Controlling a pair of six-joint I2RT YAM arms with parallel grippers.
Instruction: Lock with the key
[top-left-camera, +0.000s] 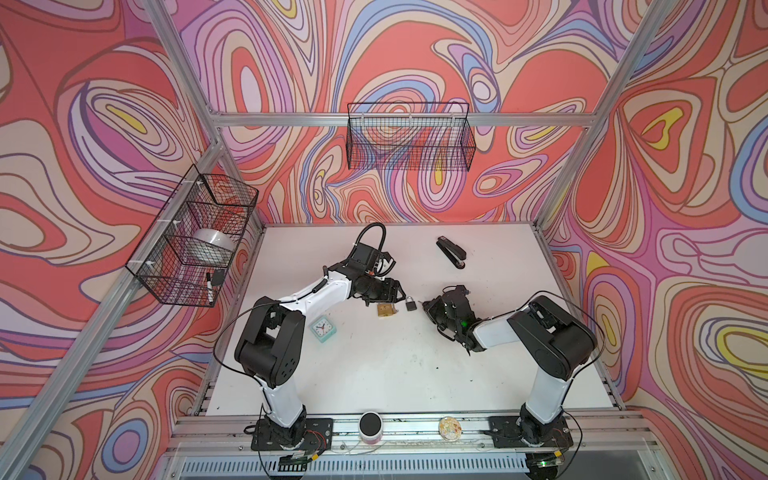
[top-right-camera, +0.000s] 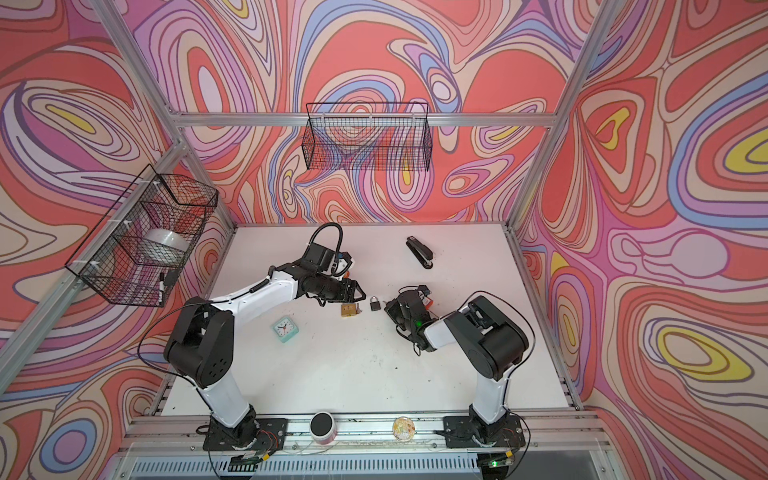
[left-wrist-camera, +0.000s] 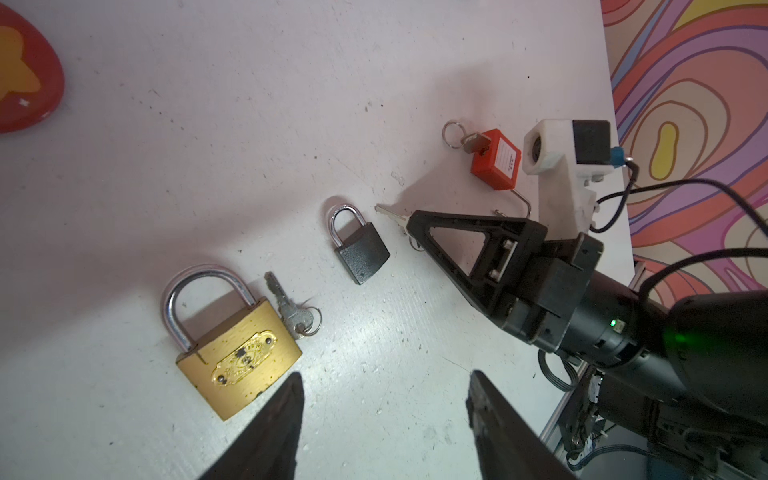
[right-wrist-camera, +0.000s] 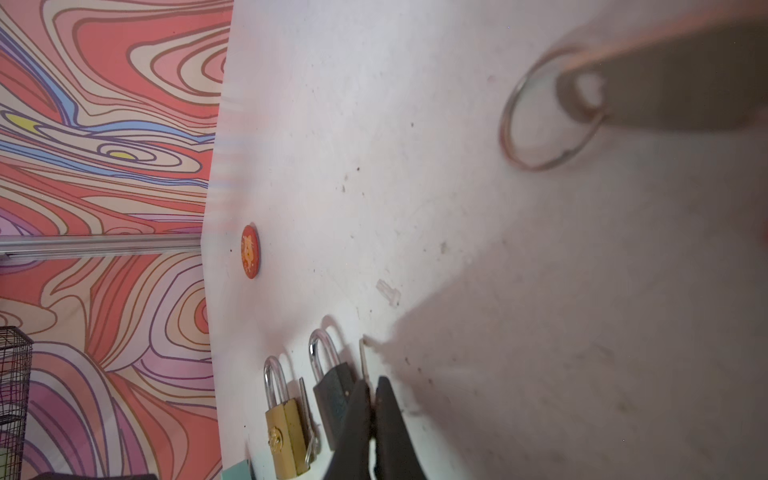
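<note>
Right fingers (left-wrist-camera: 419, 226) pinch a small silver key (left-wrist-camera: 388, 212), its tip just beside the small black padlock (left-wrist-camera: 363, 255), not touching. Left fingers (left-wrist-camera: 282, 419) stand spread over bare white table (left-wrist-camera: 249, 124), a brass padlock (left-wrist-camera: 237, 349) beside one tip. The red plastic padlock's (left-wrist-camera: 494, 160) white label is too small to read.

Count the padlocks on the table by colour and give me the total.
Brass padlock: 1
Black padlock: 1
Red padlock: 1
Total: 3
</note>
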